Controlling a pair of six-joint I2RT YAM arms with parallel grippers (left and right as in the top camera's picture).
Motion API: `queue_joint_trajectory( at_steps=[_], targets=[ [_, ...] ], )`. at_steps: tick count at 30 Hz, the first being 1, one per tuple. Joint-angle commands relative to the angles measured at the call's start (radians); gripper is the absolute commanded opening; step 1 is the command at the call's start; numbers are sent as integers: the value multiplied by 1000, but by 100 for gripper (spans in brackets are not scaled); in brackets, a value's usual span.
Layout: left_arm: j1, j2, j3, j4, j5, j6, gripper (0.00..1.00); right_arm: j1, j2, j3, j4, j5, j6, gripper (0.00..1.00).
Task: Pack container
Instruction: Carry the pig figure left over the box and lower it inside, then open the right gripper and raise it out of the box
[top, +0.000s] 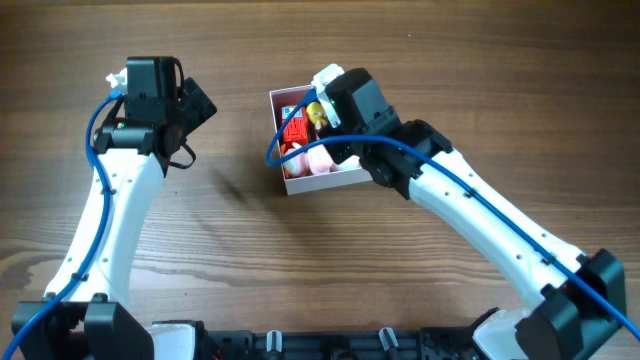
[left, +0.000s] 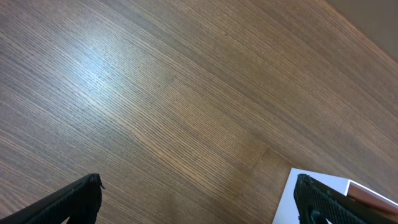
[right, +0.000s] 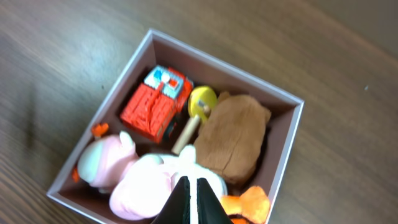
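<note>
The container (top: 326, 181), a shallow white box with a dusty pink inside, sits on the tabletop (top: 450, 70) a little right of the middle, directly under the right arm. It looks well filled.

In the right wrist view I count these things:
- a red toy (right: 154, 106) with a blue and white top, in the far corner
- a yellow wooden piece (right: 202, 101) on a short stick, beside the red toy
- a brown soft toy (right: 235, 138) along the right wall
- a pink soft toy (right: 140, 186) in the near part
- an orange thing (right: 252, 202) at the near edge, which I cannot identify

The toys touch each other and lie partly one over another, so little of the floor is seen.

The right gripper (right: 189, 198) is over the pink soft toy. Its fingers are pressed together, with nothing between them that I can see. A closed gripper over the toys would suit pushing the soft ones down below the rim. Whether it really touches the pink one I cannot tell.

The left gripper (top: 198, 103) is fully open and holds nothing. It waits over bare wood, well apart to the left of the container, probably to leave room for the other arm. Only a white corner of the box shows at the edge of its own camera.

No loose toy is visible on the tabletop, so I judge the packing is nearly complete.
</note>
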Motion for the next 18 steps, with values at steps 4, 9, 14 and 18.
queue_joint_trajectory(
  at_steps=[4,9,14,18],
  targets=[
    [5,-8,5,-1,5,-10,100,1,161,-15,-7,-145,23,4],
    [5,-8,5,-1,5,-10,100,1,298,-15,2,-170,22,4],
    [5,-8,5,-1,5,-10,100,1,397,-15,19,-169,19,4],
    [5,-8,5,-1,5,-10,100,1,369,-5,12,-158,18,4]
  ],
)
